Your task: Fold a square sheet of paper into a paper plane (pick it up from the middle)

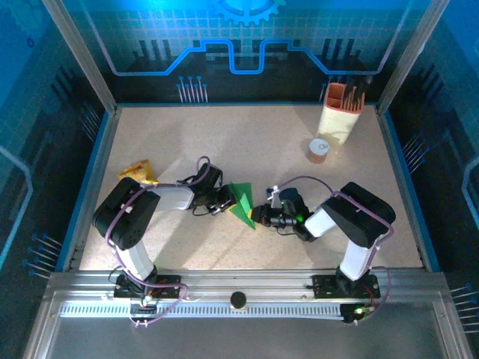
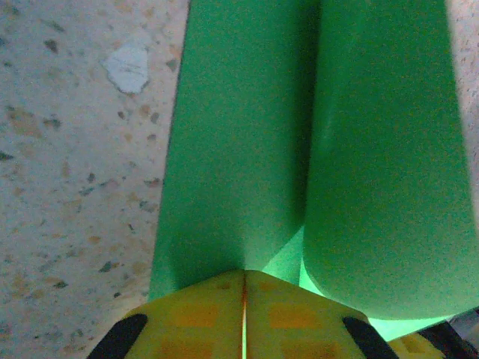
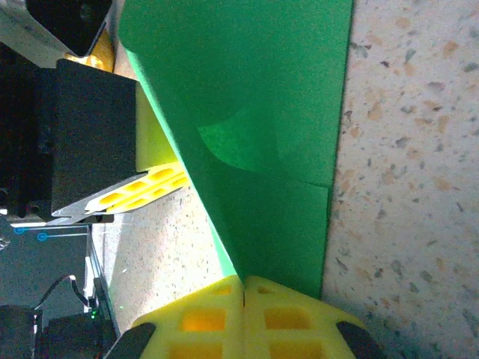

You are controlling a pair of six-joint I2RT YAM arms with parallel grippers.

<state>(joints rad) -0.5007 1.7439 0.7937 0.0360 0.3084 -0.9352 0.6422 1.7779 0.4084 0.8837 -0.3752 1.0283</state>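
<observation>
While left end effector [image 1: 224,200] and right end effector [image 1: 262,217] pinched the paper [image 1: 242,202] between them, its long axis probably ran near-to-far.

No legible text, label or number anywhere; just a blue gear emblem [image 1: 247,9] on the back wall [image 1: 150,34].

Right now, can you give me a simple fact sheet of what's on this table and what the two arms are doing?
Paper: folded green paper, mid-table, between the two arms
Left end effector: shut on one side of the paper
Right end effector: shut on its other side
Elsewhere: yellow snack packet at left; cream holder and small cup far right
</observation>
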